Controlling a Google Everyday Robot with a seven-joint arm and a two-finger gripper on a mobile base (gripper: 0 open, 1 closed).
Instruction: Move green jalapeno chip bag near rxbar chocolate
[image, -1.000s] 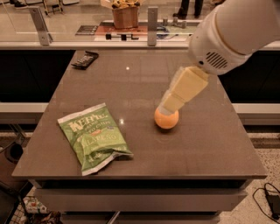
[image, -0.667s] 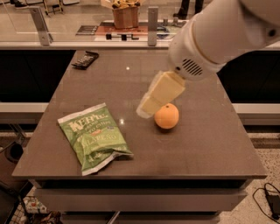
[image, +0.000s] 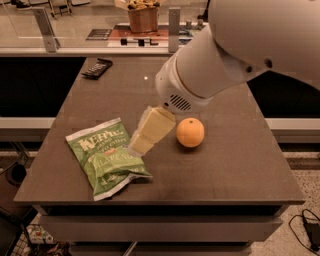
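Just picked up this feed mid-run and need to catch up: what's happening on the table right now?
The robot's arm has its end effector at the upper right edge of the green jalapeno chip bag, which lies flat near the front left of the table. It is not gripping the bag. The rxbar chocolate sits at the back left corner, so the bag is not yet near it. An orange rests just right of the end effector.

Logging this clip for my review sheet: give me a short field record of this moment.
bag: green jalapeno chip bag lying flat, front left of table
bar: rxbar chocolate at far left corner, far from bag
gripper: gripper over the bag's upper right edge; contact unclear
other: orange right of gripper
progress: bag not yet near bar
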